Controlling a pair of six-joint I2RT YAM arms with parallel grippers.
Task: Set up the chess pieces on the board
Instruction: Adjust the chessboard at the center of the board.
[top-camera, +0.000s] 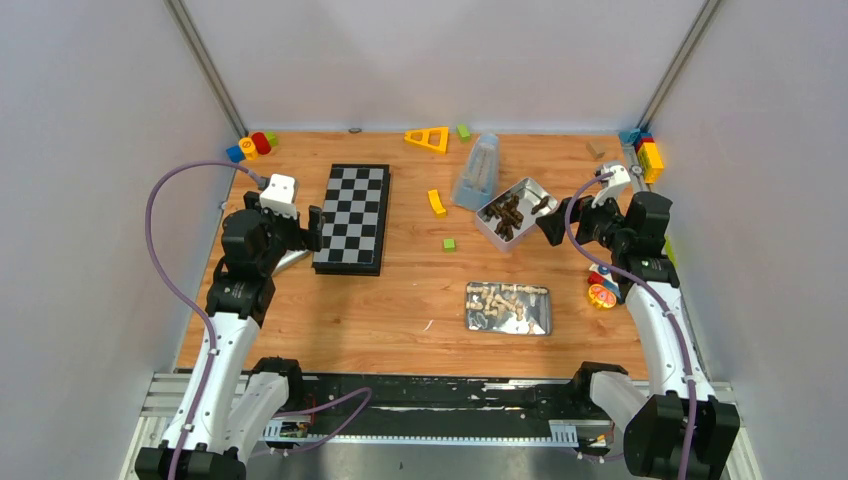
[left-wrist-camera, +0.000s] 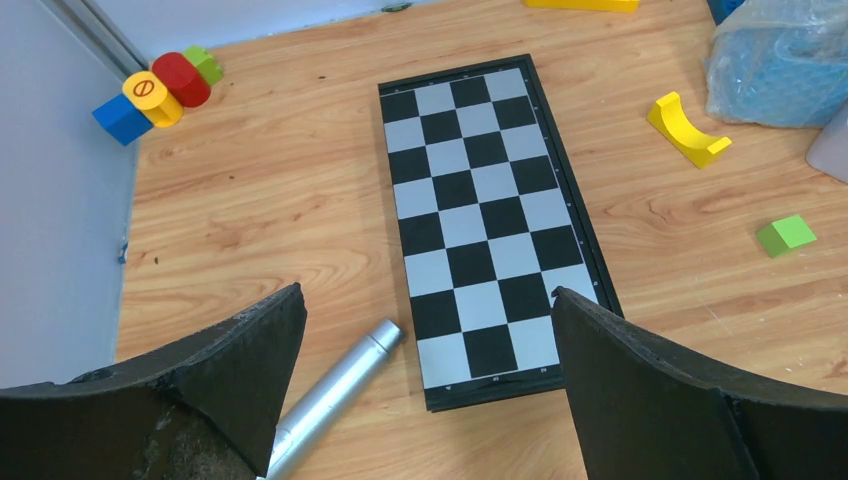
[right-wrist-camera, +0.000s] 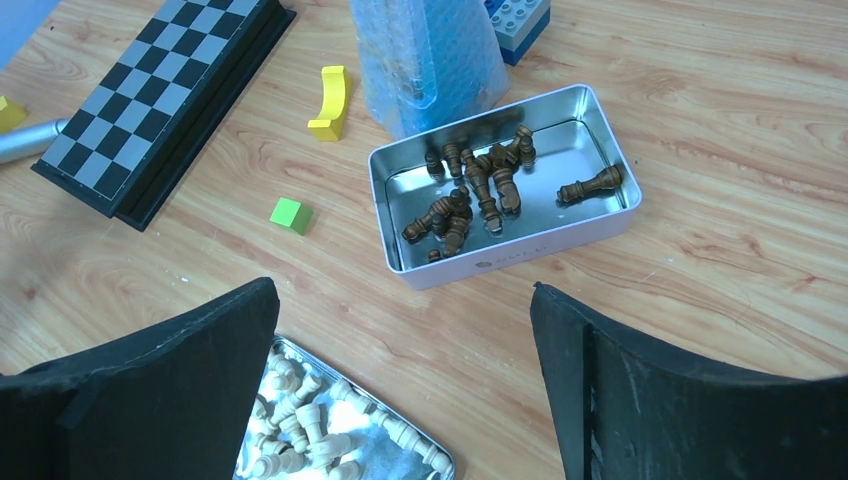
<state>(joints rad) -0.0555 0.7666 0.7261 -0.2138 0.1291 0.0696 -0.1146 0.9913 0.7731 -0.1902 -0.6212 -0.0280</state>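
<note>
Top view, left arm: I see it folded up by the table's (top-camera: 330, 320) left edge, with the left gripper (top-camera: 314, 228) just beside the long left side of the board (top-camera: 352, 215).
Top view, right arm: raised near the right edge, with the right gripper (top-camera: 549, 222) just beside the deep tin (top-camera: 530, 193) of dark chess pieces (top-camera: 507, 215).
Top view, pale chess pieces (top-camera: 500, 300): heaped in a shallow tin (top-camera: 541, 327) toward the near edge, right of centre.
Left wrist view, claw: spread wide and holding nothing. Below it I see the board's near end and a silver tube (left-wrist-camera: 335, 390).
Right wrist view, claw: spread wide and empty, tilted down over bare wood between both tins.
Right wrist view, board: folded in half, lying flat, well apart from both tins.
</note>
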